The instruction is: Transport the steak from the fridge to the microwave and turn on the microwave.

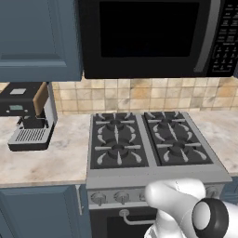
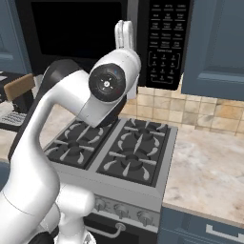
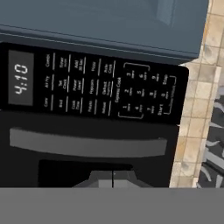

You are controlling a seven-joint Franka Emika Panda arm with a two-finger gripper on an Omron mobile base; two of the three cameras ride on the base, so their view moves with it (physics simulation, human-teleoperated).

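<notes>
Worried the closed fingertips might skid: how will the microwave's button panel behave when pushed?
The button panel looks like one flat, glossy black face, so it is probably stiff and a little slippery. The microwave sits boxed under the blue cupboards, so it likely won't tip or slide. The shut gripper offers a narrow tip; a square press seems safest.

One microwave [image 1: 148, 37], four burners [image 1: 151, 138]
</notes>
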